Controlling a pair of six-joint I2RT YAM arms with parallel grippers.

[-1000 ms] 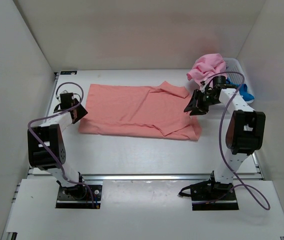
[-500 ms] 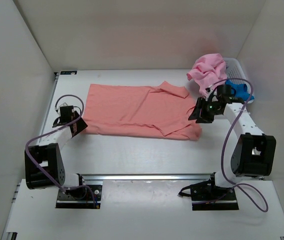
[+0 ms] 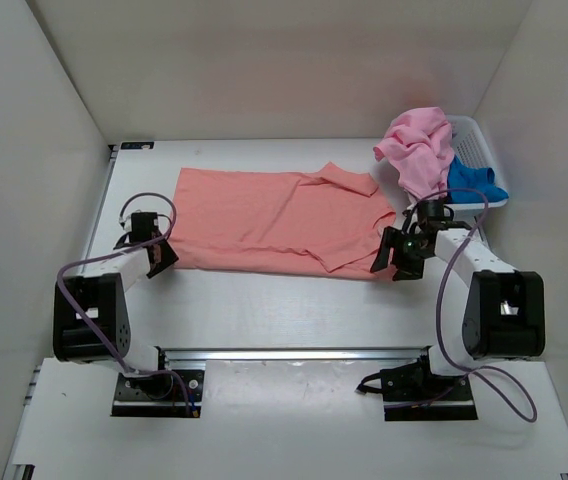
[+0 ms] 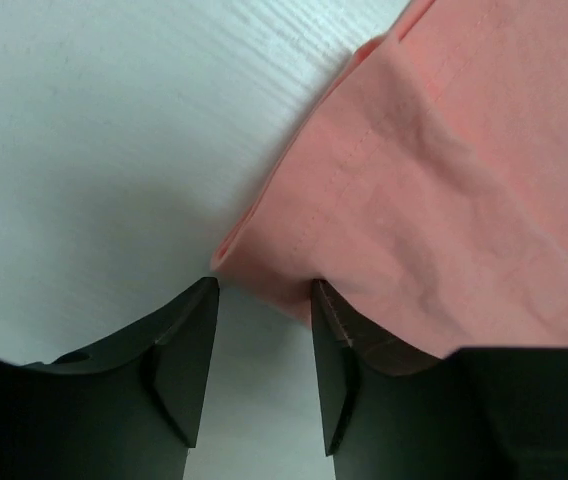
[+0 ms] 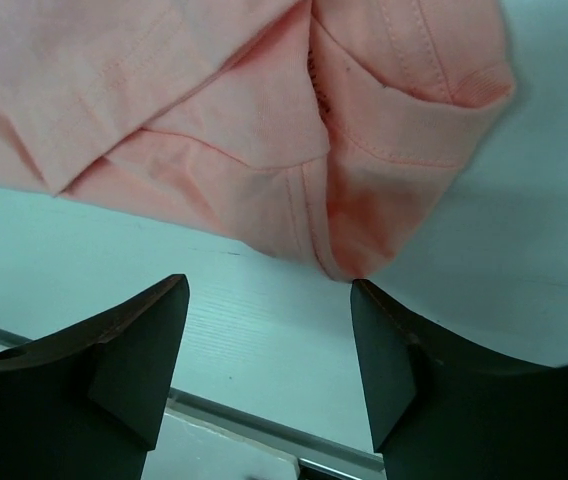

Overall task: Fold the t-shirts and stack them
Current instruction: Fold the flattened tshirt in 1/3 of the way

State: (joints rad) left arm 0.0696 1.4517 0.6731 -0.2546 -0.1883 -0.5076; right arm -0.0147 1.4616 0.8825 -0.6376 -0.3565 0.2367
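Observation:
The salmon-coral t-shirt (image 3: 274, 220) lies spread flat across the table, its right sleeve folded over the body. My left gripper (image 3: 161, 257) is open at the shirt's near left corner (image 4: 264, 270); the cloth edge lies just ahead of the fingertips, with table showing between them. My right gripper (image 3: 389, 262) is open at the near right corner (image 5: 364, 240), fingertips just short of the hem. The lighter pink t-shirt (image 3: 416, 145) hangs bunched over the basket's rim. The bright blue t-shirt (image 3: 472, 180) lies inside the basket.
A white plastic basket (image 3: 474, 140) stands at the back right corner against the wall. White walls close in the table at the left, back and right. A metal rail (image 3: 294, 353) runs along the near edge by the arm bases.
Both grippers have moved toward me along the shirt's sides, from mid-height to its near corners. The shirt itself has not moved.

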